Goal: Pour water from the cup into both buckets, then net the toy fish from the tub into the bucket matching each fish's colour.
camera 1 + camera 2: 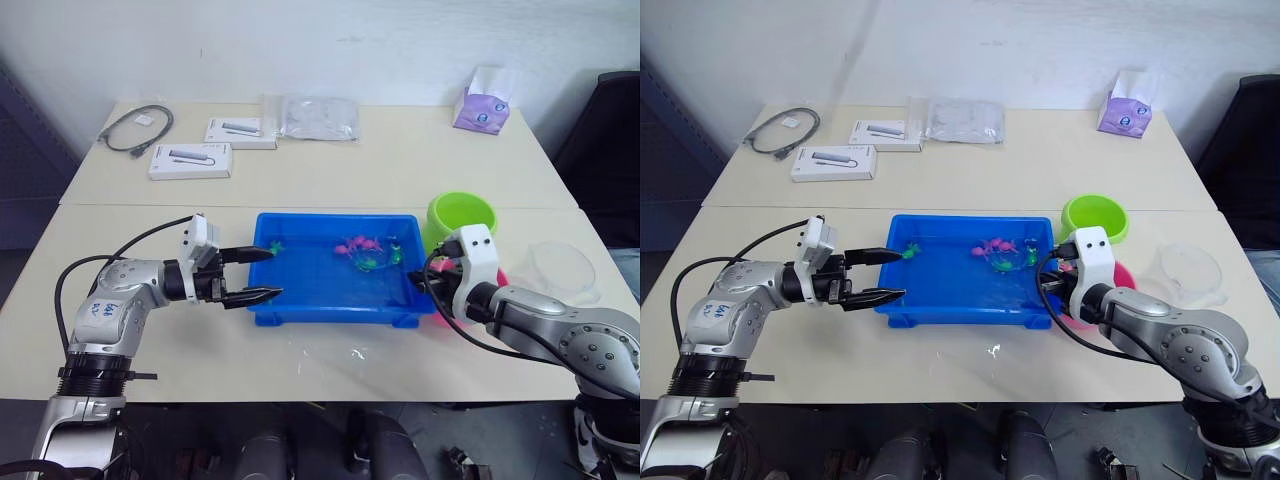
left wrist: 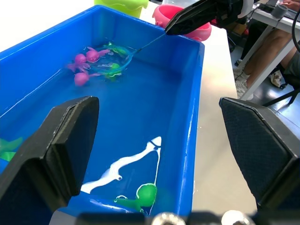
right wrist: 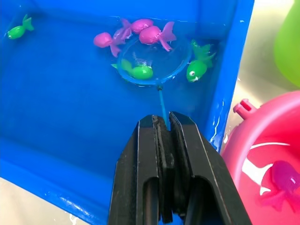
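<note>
A: What's the layout, biggest first?

B: Tabletop (image 1: 330, 170) w/ lots of open surface behind and in front of the tub (image 1: 300, 300). The blue tub sits near the front edge, water inside. Your left gripper (image 1: 260, 274) is at its left end, fingers spread wide, one tip over the rim, one just outside the front-left corner.

A: Right side?

B: Tight. The cup (image 1: 562, 268) stands near the right edge. The green bucket (image 1: 462, 215) is just beside the tub's right rear corner; the pink bucket (image 3: 267, 154) is just off the right rim, a pink fish (image 3: 281, 180) inside. Your right gripper (image 3: 164, 123) is at that rim, fingers clamped narrow on the net (image 3: 157, 58) handle.

A: Net itself?

B: Ring's in the water toward the tub's right-rear, a green fish (image 3: 140, 71) inside the ring. Pink fish (image 3: 152, 33) touch its far edge, another green one (image 3: 197, 69) just outside by the right wall. Two more green fish: one (image 2: 143, 194) by the left wall, one (image 1: 273, 246) at the left rear.
</note>
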